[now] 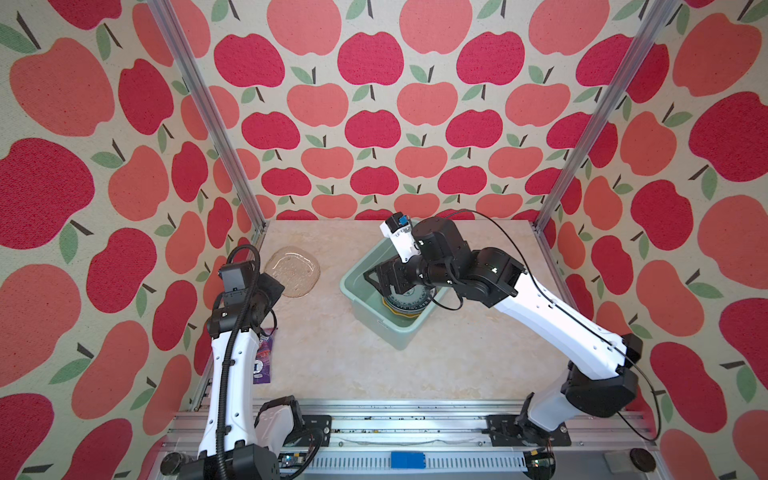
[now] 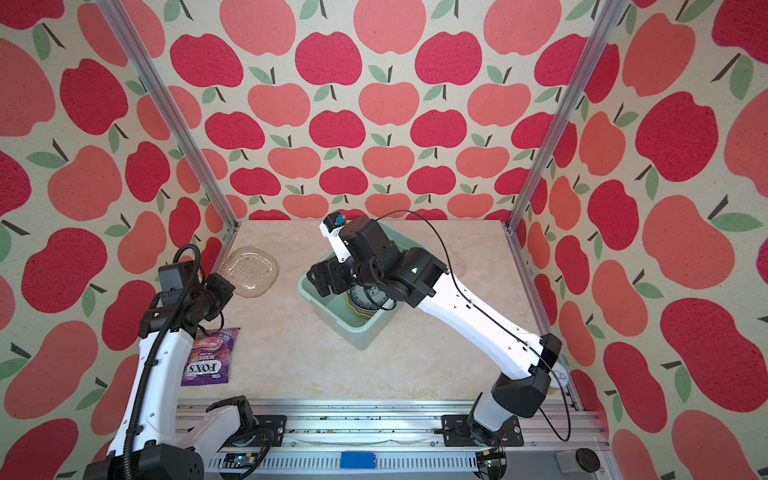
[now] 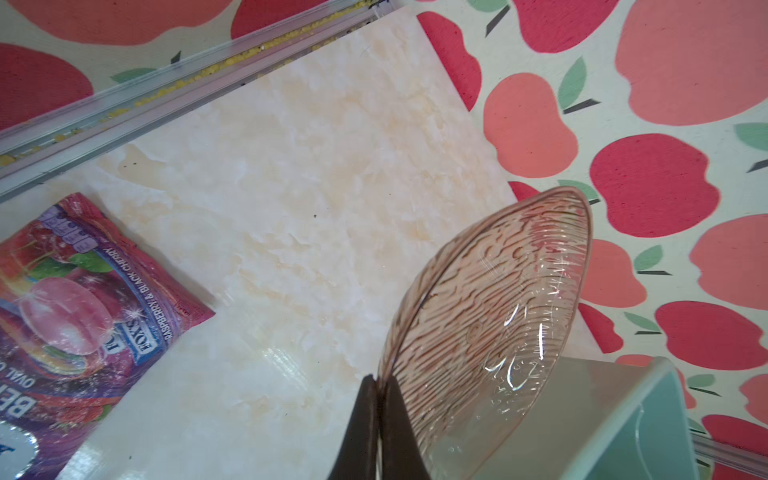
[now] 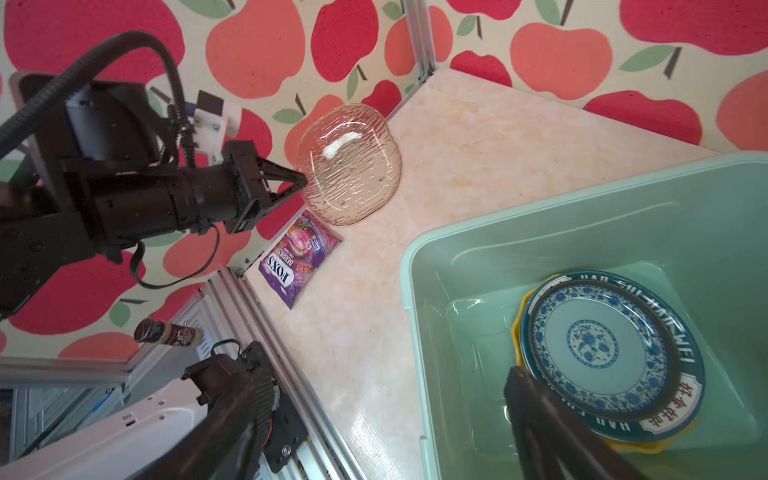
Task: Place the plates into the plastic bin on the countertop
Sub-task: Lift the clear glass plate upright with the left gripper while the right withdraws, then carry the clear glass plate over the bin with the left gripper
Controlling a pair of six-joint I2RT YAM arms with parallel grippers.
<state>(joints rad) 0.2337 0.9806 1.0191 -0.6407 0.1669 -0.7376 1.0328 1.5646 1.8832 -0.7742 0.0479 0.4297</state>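
apple-print walls (image 1: 374, 62) close in a beige marble-look counter (image 1: 332, 365). the left gripper (image 3: 377, 380) is pinched tight on the rim of the clear glass plate (image 3: 490, 316), which is held tilted over the far left part of the counter, well apart from the plastic bin (image 1: 368, 318); whether its far edge touches the counter i cannot tell. the right gripper (image 1: 372, 279) hangs over the bin with its jaws wide apart, one dark finger (image 4: 540, 415) just beside the stack of plates lying in the bin's bottom. on top of that stack sits a white plate with blue pattern (image 4: 594, 345) and a dark lettered rim (image 4: 688, 399), and a yellow plate (image 4: 516, 328) peeks out beneath. a purple candy bag (image 2: 210, 357) lies flat on the counter by the left arm, near the left rail.
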